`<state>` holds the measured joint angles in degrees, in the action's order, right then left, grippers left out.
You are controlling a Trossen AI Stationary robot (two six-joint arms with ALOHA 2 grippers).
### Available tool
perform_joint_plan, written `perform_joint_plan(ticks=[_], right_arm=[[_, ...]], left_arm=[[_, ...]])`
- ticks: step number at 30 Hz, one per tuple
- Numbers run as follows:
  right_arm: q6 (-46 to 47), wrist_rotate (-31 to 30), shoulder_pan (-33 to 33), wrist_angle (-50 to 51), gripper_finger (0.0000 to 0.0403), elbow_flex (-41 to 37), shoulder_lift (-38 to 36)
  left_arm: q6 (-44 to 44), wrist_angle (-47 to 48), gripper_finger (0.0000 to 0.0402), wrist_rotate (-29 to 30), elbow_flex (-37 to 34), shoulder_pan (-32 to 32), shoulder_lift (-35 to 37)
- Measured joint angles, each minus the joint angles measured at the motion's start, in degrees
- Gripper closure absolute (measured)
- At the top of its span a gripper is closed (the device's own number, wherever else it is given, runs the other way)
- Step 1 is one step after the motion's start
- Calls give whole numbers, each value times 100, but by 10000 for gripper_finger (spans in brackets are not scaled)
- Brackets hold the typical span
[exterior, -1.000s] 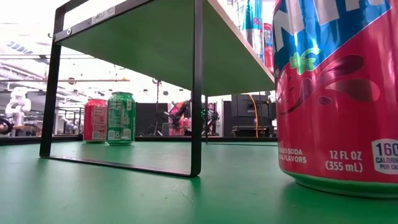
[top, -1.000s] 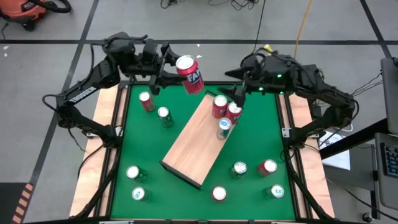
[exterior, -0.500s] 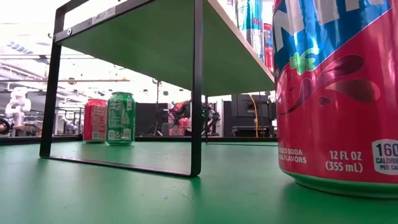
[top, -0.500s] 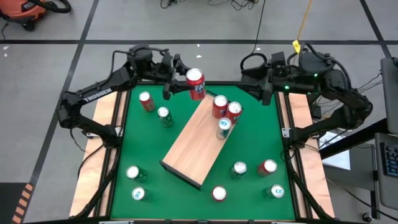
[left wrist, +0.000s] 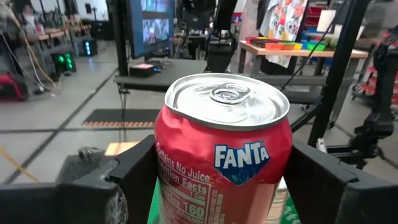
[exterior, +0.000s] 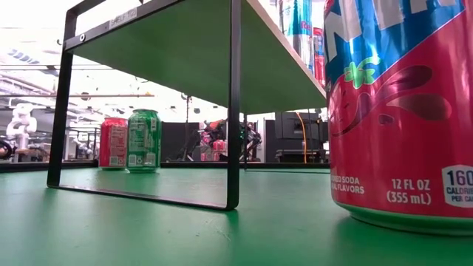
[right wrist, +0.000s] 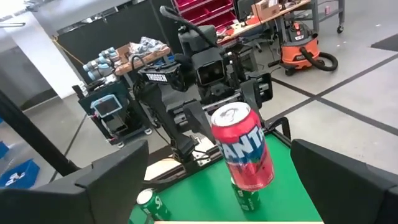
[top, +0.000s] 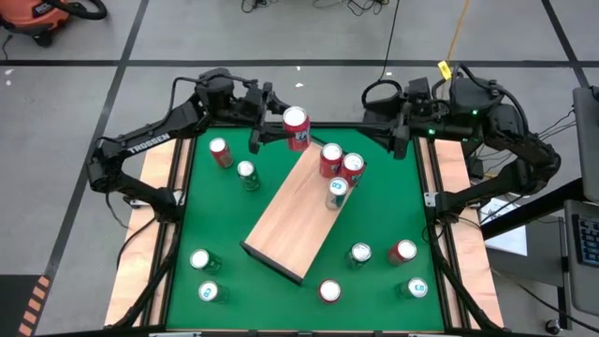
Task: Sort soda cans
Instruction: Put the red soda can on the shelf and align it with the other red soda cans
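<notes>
A red Fanta soda can (top: pixel 296 125) hangs over the table's far edge, just beyond the light wooden board (top: pixel 285 215), with my left gripper (top: pixel 284 131) shut on it. On the board's far end stand two red cans (top: pixel 330 157) and a teal can (top: pixel 337 191). Several red and green cans stand on the green table, among them a red one (top: pixel 220 150) and a green one (top: pixel 246 173) at the far left. My right gripper (top: pixel 398 131) waits open and empty at the far right corner, pointing toward the held can (right wrist: pixel 241 152). My left gripper pinches the red can by its side walls (left wrist: pixel 165 180), about mid-height, between its two fingers (left wrist: pixel 134 183). The fingers lie level and come from the table's far left. The can is lifted clear, nearly upright with its silver top (left wrist: pixel 227 99) up.
The board is a raised shelf on black legs (exterior: pixel 234 111). Near the front stand green cans (top: pixel 200 260), (top: pixel 210 292), (top: pixel 359 254), (top: pixel 416 288) and red cans (top: pixel 328 291), (top: pixel 402 251). A red can (exterior: pixel 399 111) fills the low view's right.
My left gripper has come down and a little toward the board with the red can, which has gone from tilted to nearly upright. My right gripper has drawn back from the cans on the board toward the table's far right corner, staying open.
</notes>
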<state>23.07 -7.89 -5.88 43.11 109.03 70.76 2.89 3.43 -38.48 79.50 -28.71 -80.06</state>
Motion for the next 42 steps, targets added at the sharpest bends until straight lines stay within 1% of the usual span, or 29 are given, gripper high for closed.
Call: perform_joint_plan(ticks=[6, 11, 14, 18, 22, 31, 37, 39, 42], right_arm=[[-20, -7, -144, 2, 18, 0, -9], [-117, 12, -251, 3, 18, 0, -11], [-168, 14, -317, 2, 19, 0, -11], [-169, 15, -389, 2, 19, 0, -11], [-143, 16, -392, 0, 19, 0, -11], [-166, 17, -392, 2, 19, 0, -9], [-274, -10, -392, 0, 19, 2, 6], [-279, -103, -392, 2, 19, 2, 11], [-278, -112, -392, 0, 19, 2, 10]], left_arm=[[421, 53, 121, -6, -4, -198, -488], [413, 5, 121, -511, -28, -392, -902], [390, -17, 121, -657, -123, -453, -1114], [349, -200, 121, -767, -347, -481, -1224], [350, -180, 121, -804, -525, -454, -1224], [390, -242, 121, -330, -834, -374, -1224], [403, -420, 121, -91, -848, -181, -1224], [418, -537, 121, 21, -848, -135, -1224], [648, -470, 121, 244, -848, -77, -1221]])
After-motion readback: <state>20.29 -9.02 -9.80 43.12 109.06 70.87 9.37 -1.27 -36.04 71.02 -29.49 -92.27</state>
